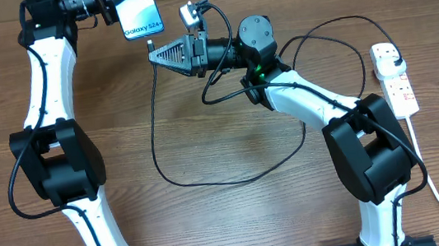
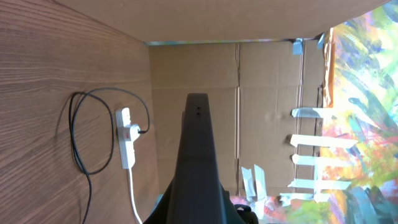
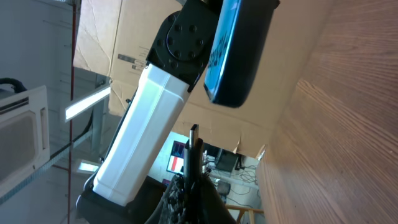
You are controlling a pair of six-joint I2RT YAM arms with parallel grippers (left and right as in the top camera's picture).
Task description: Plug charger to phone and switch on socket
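Note:
My left gripper [image 1: 117, 6] is shut on the phone [image 1: 140, 12] and holds it up at the back left, cyan screen upward and its "Galaxy S24+" end toward the right arm. In the left wrist view the phone [image 2: 198, 155] shows edge-on as a dark bar. My right gripper [image 1: 160, 53] is shut on the charger [image 1: 155, 138] near its connector tip [image 3: 194, 134]. The tip points at the phone's lower end [image 3: 239, 50], a short gap away. The cable loops over the table to its black plug [image 1: 395, 60] in the white socket strip [image 1: 398, 86].
The socket strip also shows in the left wrist view [image 2: 126, 137], with the cable loop [image 2: 78, 137] beside it. Its white cord [image 1: 438, 189] runs to the front right edge. Cardboard walls stand behind the table.

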